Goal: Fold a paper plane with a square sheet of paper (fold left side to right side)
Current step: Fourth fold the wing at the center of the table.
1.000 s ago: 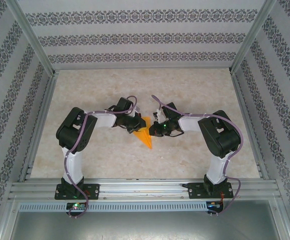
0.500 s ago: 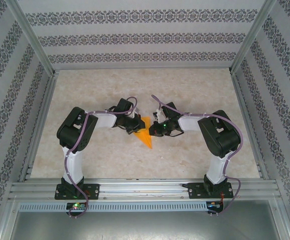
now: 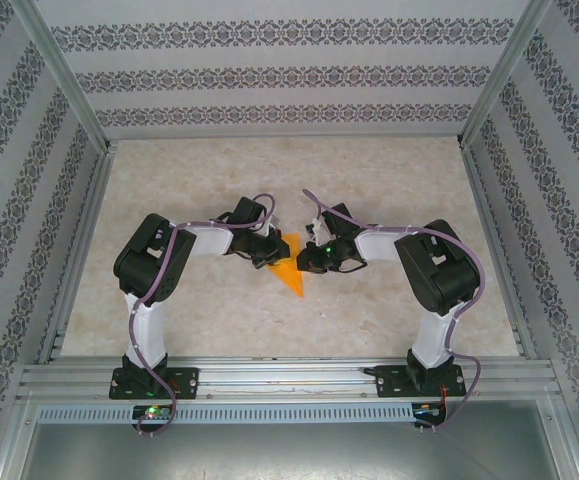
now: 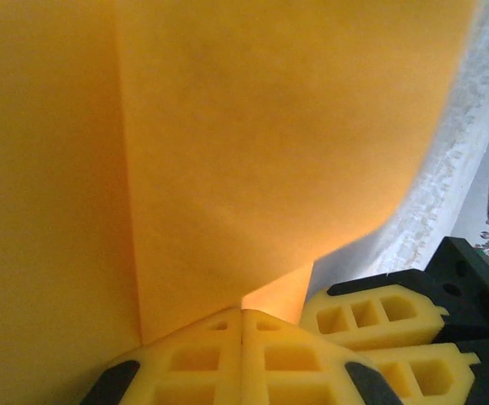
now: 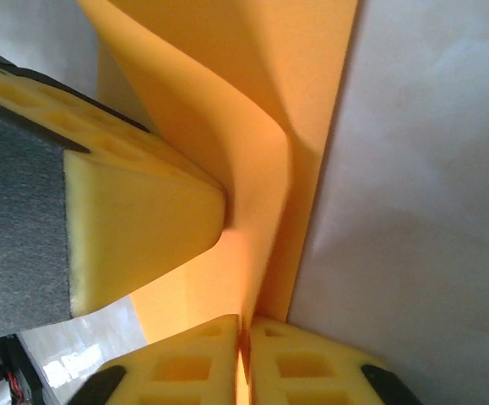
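Observation:
The square sheet of paper [image 3: 291, 278] is orange and folded into a slim dart shape with its tip toward the near edge. It lies mid-table between both grippers. My left gripper [image 3: 269, 256] is shut, and its closed tips [image 4: 242, 319] press against the paper [image 4: 269, 152] beside a crease. In the right wrist view the left finger [image 5: 143, 219] pushes into the sheet [image 5: 252, 101]. My right gripper [image 3: 305, 262] is shut on a raised edge of the paper, a thin orange strip showing between its tips [image 5: 244, 325]. The right fingers [image 4: 371, 314] sit close beside the left ones.
The marble-patterned table [image 3: 389, 180] stretches wide to the back and both sides. Patterned walls [image 3: 269, 75] and aluminium posts enclose it, and a metal rail [image 3: 269, 378] runs along the near edge by the arm bases.
My right gripper has stayed in place at the paper's edge. The left arm and the sheet have barely moved.

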{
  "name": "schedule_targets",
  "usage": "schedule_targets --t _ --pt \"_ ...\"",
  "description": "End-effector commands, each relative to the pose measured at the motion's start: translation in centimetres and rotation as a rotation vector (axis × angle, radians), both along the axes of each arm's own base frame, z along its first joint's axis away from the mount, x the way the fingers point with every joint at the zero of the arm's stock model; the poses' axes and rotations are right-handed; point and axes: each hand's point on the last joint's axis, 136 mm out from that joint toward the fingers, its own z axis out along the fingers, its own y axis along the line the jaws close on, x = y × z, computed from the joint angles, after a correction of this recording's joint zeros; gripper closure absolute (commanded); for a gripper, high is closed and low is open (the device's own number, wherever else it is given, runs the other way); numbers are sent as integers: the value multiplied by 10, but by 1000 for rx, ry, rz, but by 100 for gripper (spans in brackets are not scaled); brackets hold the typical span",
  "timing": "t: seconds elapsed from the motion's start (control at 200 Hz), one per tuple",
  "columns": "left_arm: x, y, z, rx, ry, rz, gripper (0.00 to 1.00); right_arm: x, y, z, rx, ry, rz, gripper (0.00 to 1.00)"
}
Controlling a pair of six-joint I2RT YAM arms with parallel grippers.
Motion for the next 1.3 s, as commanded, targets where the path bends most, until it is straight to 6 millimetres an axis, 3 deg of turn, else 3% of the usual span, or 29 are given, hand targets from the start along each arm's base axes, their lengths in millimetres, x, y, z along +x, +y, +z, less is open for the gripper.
schedule_targets --t 0.0,0.135,0.295,0.505,0.689,0.994,1.294 --pt "-23 18 -44 119 105 5 100 9 -6 18 7 -8 -43 82" --pt "-24 19 -45 121 108 6 100 14 -11 37 31 -39 -69 70" --pt "-24 19 -44 121 109 10 100 4 -18 50 50 -36 -71 67" --pt "-23 19 -43 123 108 10 100 -25 1 58 170 65 -14 98" --pt "-23 20 -44 127 108 13 100 -40 16 43 165 122 23 100" --pt "-23 21 -44 132 111 14 100 -49 14 21 124 150 21 100" --pt "-24 22 -46 137 116 16 100 -63 10 11 94 171 38 100"
